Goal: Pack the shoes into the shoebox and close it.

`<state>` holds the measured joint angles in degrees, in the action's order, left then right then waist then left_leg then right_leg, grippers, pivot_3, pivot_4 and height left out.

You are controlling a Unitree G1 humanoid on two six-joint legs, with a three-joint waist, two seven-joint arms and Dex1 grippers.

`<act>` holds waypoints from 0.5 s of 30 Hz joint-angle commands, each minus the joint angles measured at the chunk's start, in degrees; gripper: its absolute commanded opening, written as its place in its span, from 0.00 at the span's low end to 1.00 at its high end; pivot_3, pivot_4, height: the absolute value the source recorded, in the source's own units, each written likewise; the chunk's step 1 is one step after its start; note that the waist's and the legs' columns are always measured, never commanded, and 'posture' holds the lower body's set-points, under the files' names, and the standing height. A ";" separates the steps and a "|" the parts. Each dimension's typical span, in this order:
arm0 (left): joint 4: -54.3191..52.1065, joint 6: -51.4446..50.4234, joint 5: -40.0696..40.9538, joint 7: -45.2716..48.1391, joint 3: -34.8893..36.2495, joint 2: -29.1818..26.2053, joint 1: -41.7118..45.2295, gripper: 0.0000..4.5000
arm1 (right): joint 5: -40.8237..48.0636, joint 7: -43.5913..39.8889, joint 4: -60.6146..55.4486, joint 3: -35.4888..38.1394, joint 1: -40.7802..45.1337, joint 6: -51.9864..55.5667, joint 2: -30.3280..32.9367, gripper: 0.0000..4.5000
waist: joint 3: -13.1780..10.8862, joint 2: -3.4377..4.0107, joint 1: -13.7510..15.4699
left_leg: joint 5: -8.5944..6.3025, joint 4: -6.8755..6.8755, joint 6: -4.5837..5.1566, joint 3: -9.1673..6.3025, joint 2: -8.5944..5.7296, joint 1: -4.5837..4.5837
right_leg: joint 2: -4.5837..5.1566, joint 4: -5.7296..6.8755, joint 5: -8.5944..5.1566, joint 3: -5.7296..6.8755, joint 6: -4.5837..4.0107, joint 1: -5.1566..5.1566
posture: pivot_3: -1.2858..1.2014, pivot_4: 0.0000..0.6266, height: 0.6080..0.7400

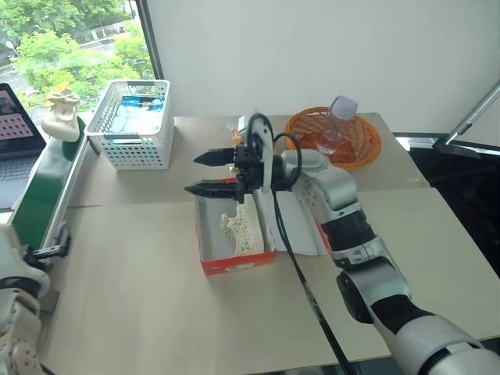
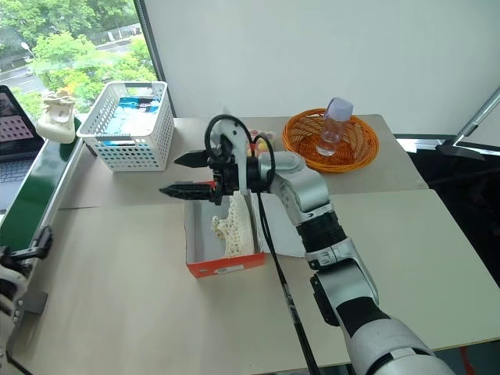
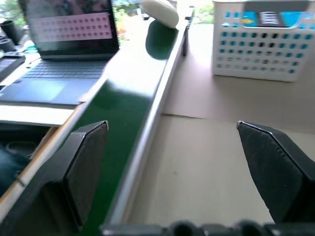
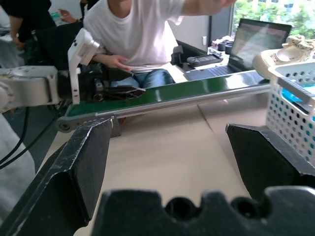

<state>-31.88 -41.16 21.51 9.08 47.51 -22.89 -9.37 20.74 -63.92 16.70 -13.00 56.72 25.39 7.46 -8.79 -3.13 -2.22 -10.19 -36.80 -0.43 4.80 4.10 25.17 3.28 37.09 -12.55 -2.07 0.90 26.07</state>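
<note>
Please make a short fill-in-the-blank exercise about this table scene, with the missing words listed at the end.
1. One cream shoe lies inside the red-orange ____, which stands open.
2. The other shoe sits on the green ____ beside the white basket.
3. The clear bottle stands in the ____ wicker basket.
4. The right gripper hangs above the box with its fingers ____.

Missing words: shoebox; conveyor belt; orange; open
</note>
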 commanded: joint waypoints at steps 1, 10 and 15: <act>2.65 3.09 -0.34 1.38 1.83 -2.36 -0.74 1.00 | -4.31 0.39 3.17 -1.69 -0.32 -7.68 -0.10 0.98 | 0.01 -0.01 -0.01 | 0.00 0.00 0.00 0.00 0.00 0.00 | 0.00 0.00 0.00 0.01 -0.01 0.00 | 0.52 0.24 1.00; 14.49 6.88 0.31 4.01 4.49 -9.30 1.84 1.00 | -8.32 3.22 7.27 -1.65 -1.29 -13.36 -1.09 0.98 | 0.02 -0.03 -0.28 | 0.00 0.02 -0.04 0.05 0.09 -0.01 | 0.01 0.01 -0.02 0.07 -0.12 0.07 | 0.52 0.24 1.00; 22.41 7.41 0.08 5.24 4.41 -14.49 4.69 1.00 | -8.19 3.50 4.66 -1.68 -2.79 -12.09 -1.03 0.98 | 0.02 -0.03 -0.32 | -0.01 0.02 -0.04 0.07 0.10 -0.01 | 0.03 0.02 -0.01 0.10 -0.13 0.08 | 0.52 0.24 1.00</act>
<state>-11.20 -35.14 21.65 13.63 50.54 -35.07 -5.75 12.20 -60.70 24.52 -15.41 53.59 13.63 6.39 -8.77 -3.16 -2.54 -10.19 -36.78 -0.48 4.88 4.21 25.16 3.33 37.11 -12.56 -1.96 0.76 26.15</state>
